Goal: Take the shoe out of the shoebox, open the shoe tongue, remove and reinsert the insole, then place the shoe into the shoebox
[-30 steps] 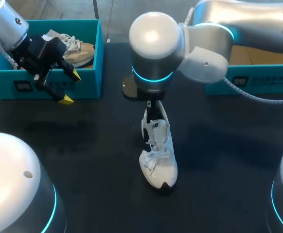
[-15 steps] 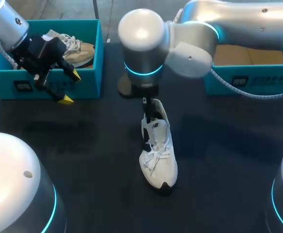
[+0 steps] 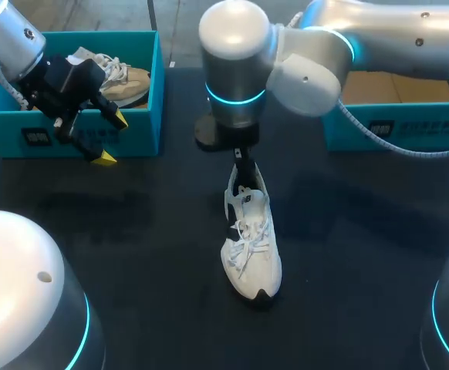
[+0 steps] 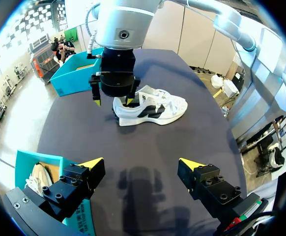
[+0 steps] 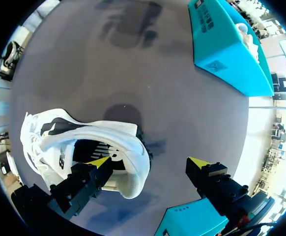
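The white shoe (image 3: 251, 243) stands on its sole mid-surface (image 3: 147, 231). The right jaws are open over its heel, one tip above the opening and one outside. Closing there could pinch only the heel wall and tip the shoe. The left jaws hang open beside the left shoebox (image 3: 143, 116).

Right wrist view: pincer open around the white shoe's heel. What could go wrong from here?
1. The right pincer straddles the heel collar, with one finger inside the white shoe. Closing could crush or fold the collar.
2. The shoe stands free on the table. The left pincer hangs open by the teal shoebox, so nothing braces the shoe and a pull could drag or tip it.
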`<state>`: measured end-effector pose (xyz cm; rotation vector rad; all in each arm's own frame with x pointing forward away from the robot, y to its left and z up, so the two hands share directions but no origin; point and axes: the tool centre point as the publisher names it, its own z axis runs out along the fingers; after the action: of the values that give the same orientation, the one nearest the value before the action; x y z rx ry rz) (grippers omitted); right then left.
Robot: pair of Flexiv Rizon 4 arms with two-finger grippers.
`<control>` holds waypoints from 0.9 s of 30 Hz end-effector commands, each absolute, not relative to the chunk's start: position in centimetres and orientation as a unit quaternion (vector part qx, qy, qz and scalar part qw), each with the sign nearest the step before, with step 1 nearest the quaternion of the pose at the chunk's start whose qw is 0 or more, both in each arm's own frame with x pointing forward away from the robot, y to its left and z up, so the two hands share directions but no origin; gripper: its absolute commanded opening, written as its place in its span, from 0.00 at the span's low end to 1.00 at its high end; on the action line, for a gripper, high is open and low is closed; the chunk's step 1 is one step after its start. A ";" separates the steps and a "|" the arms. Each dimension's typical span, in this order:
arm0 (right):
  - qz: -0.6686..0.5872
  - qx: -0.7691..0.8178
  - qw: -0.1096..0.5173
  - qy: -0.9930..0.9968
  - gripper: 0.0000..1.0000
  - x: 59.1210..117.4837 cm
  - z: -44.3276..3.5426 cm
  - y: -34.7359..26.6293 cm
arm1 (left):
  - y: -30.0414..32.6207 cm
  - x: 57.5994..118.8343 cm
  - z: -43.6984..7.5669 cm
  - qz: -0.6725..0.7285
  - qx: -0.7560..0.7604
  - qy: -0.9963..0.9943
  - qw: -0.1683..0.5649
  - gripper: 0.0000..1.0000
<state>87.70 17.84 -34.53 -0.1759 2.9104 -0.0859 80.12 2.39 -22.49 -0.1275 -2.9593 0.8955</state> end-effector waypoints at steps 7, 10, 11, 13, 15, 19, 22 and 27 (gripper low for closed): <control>-0.049 -0.050 0.098 0.993 1.00 87.9 -37.1 18.0 | 2.4 80.1 -22.5 0.289 -0.041 -0.956 0.023 1.00; -0.051 -0.044 0.095 0.993 1.00 87.9 -37.5 17.8 | 2.4 80.1 -22.5 0.289 -0.041 -0.956 0.023 1.00; -0.056 -0.042 0.096 0.993 1.00 87.9 -37.6 17.7 | 2.4 80.1 -22.5 0.289 -0.041 -0.956 0.023 1.00; -0.056 -0.039 0.096 0.993 0.98 87.9 -37.8 17.6 | 2.4 80.1 -22.5 0.289 -0.041 -0.956 0.023 1.00; -0.060 -0.034 0.097 0.993 0.77 88.0 -37.9 17.4 | 2.4 80.1 -22.5 0.289 -0.041 -0.956 0.023 1.00; -0.063 -0.023 0.097 0.993 0.37 87.9 -38.0 17.0 | 2.4 80.1 -22.5 0.289 -0.041 -0.956 0.023 1.00; -0.065 -0.012 0.099 0.993 0.00 87.8 -38.0 16.6 | 2.4 80.1 -22.5 0.289 -0.041 -0.956 0.023 1.00; -0.057 0.007 0.101 0.993 0.00 87.6 -38.1 16.0 | 2.4 80.1 -22.5 0.289 -0.041 -0.956 0.023 1.00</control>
<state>87.85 16.48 -38.16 0.0154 2.9386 -0.1871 80.12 2.39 -22.49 -0.1275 -2.9594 0.8954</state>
